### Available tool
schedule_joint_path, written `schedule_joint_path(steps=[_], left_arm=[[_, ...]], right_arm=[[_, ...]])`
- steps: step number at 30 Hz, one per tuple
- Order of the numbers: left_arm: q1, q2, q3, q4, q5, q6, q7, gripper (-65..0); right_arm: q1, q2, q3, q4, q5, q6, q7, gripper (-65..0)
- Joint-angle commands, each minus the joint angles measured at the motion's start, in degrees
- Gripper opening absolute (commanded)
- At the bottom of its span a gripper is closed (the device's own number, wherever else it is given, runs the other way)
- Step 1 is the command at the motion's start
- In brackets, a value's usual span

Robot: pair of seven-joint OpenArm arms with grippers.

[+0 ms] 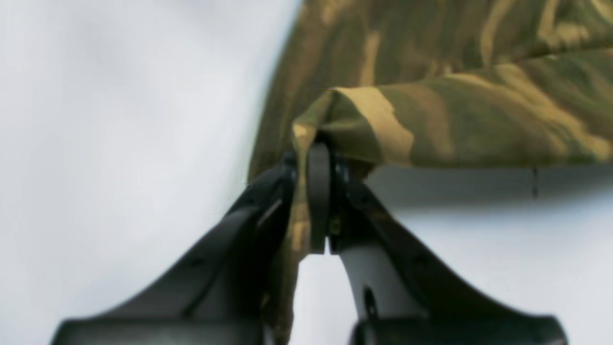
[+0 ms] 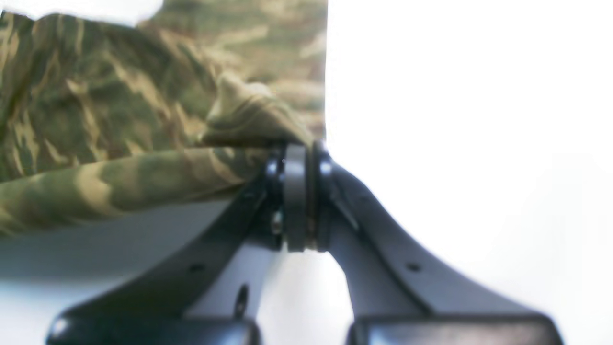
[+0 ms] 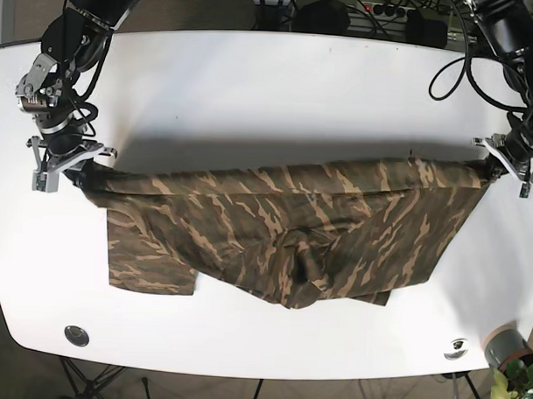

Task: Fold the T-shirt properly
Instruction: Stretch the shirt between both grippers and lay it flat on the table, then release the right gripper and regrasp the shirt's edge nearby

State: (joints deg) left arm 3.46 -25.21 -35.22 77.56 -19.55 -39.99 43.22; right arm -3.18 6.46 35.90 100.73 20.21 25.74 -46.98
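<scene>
In the left wrist view the left tool (image 1: 318,191) is pinching a bunched corner of the shirt (image 1: 431,96), its jaws pressed together on the cloth. The fabric is draping and creasing straight away from the pinch — soft, light and limp, so it is likely sagging wherever nothing holds it.

In the right wrist view the right tool (image 2: 297,191) is clamping the opposite corner of the shirt (image 2: 119,120); the picture is blurred, but the jaws appear closed on a small wad of cloth. Corners and hems look like the sensible places to grip, since the middle would only bunch.

In the base view the shirt (image 3: 292,227) is stretching between the right tool (image 3: 68,158) and the left tool (image 3: 502,164), its far edge pulled taut and raised, the rest trailing rumpled toward the near side of the desk (image 3: 279,86). The desk is white and smooth — cloth should be sliding easily on it. A plant (image 3: 516,370) is showing at the near corner, cables (image 3: 447,57) at the back.
</scene>
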Motion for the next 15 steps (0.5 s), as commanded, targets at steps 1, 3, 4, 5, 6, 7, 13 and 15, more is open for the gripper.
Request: schedule_joint_path(steps=[1,3,4,5,6,7,13,15], left_arm=[[0.2,-1.8,-2.4,1.5,-0.7,0.0,-1.3,-65.0],[1.4,-1.8,-3.9,1.4,-0.6,0.0,-1.3,-65.0],[1.7,-1.8,-4.3,1.3,-0.5,0.0,-1.3,-65.0],[1.9,-1.8,-4.6,1.2,-0.5,0.0,-1.3,-65.0],[2.2,-1.8,-4.9,1.2,-0.5,0.0,-1.3,-65.0],[2.6,-1.8,-5.1,1.2,-0.5,0.0,-1.3,-65.0],[4.3,-2.1,-5.3,1.3,-0.5,0.0,-1.4,-65.0],[4.8,-2.1,-5.3,1.3,-0.6,0.0,-1.4,-65.0]], right_arm=[[-0.6,0.4,1.2,0.9,1.7,0.33,1.5,-62.8],[-2.8,0.4,1.2,1.2,3.0,0.33,1.5,-62.8],[-3.5,0.4,1.2,1.2,3.7,0.33,1.5,-62.8],[-4.1,0.4,1.2,1.1,4.4,0.33,1.5,-62.8],[-4.7,0.4,1.2,1.0,5.2,0.33,1.5,-62.8],[-5.1,0.4,1.2,1.0,5.7,0.33,1.5,-62.8],[-8.5,0.4,1.5,0.9,7.9,0.33,1.5,-62.5],[-9.4,0.4,1.5,0.9,7.9,0.33,1.5,-62.5]])
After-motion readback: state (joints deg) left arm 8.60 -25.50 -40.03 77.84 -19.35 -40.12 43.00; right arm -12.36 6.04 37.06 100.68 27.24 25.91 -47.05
